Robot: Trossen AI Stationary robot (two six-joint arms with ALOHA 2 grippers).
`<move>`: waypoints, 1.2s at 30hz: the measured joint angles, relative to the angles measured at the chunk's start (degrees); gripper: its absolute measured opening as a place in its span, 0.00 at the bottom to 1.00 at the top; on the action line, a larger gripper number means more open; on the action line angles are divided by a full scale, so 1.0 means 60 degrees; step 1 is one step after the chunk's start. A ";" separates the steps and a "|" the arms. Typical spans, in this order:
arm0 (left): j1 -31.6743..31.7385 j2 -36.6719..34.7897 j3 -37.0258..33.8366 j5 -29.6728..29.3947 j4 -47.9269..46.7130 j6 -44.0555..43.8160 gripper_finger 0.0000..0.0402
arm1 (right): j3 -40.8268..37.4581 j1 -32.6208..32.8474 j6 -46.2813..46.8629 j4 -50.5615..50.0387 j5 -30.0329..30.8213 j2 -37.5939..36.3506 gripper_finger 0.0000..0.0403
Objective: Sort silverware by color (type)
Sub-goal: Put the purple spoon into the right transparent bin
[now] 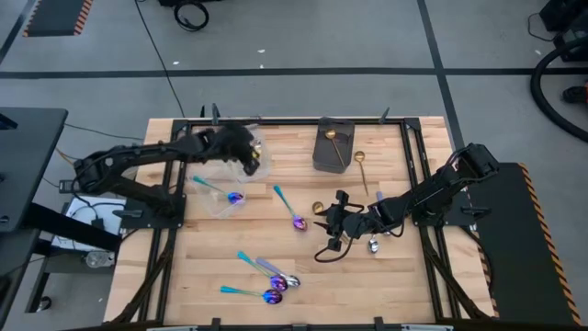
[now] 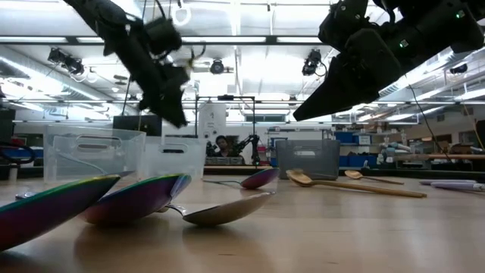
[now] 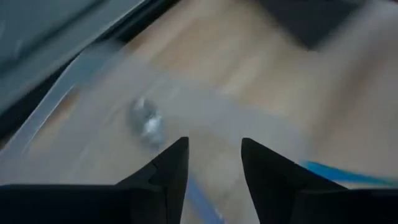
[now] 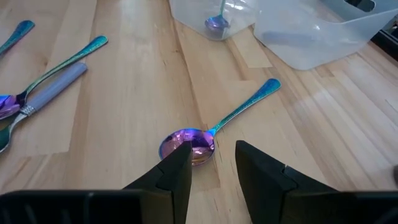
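Observation:
My left gripper [image 1: 248,156] [image 3: 214,149] hovers open over the far clear tub [image 1: 255,158]. In its blurred wrist view a silver spoon bowl [image 3: 146,121] lies in the tub below, and a lilac strip [image 3: 202,196] runs between the fingers. Whether they touch it, I cannot tell. My right gripper [image 1: 331,221] [image 4: 208,155] is open, above the table and over the bowl of an iridescent teal-handled spoon [image 4: 186,146] [image 1: 296,219] lying flat on the wood. Another such spoon [image 1: 220,190] rests in the near tub [image 1: 217,204]. A mixed cluster of spoons [image 1: 268,276] lies near the front edge.
A dark grey box [image 1: 331,147] at the far edge holds a gold spoon. Another gold spoon [image 1: 361,165] lies beside it, and a third [image 1: 319,209] lies close to my right gripper. A silver lilac-handled spoon [image 1: 375,244] sits under the right arm. Bare wood lies between the tubs and the front cluster.

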 joint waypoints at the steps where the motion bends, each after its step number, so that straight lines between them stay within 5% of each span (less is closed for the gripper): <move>1: -0.0325 -0.0103 0.0000 0.0023 0.0107 0.0506 0.39 | -0.0003 0.0000 -0.0036 -0.0010 0.0000 0.0000 0.33; 8: -0.3177 -0.0426 0.0000 0.0387 0.0222 0.2650 0.37 | -0.0004 0.0000 -0.0070 0.0047 -0.0346 0.0000 0.33; 19: -0.6802 0.0444 0.0004 0.0579 0.0162 0.0782 0.37 | 0.0000 0.0000 -0.0100 0.0150 -0.0408 0.0000 0.33; 28: -0.7853 0.1730 0.0293 0.0557 -0.0061 -0.0902 0.37 | -0.0004 -0.0030 -0.0354 0.0451 -0.0415 0.0000 0.33; 36: -0.7966 0.3183 0.2178 0.0576 -0.2038 -0.0817 0.37 | 0.0000 -0.0174 0.0253 0.0343 -0.0987 0.0000 0.33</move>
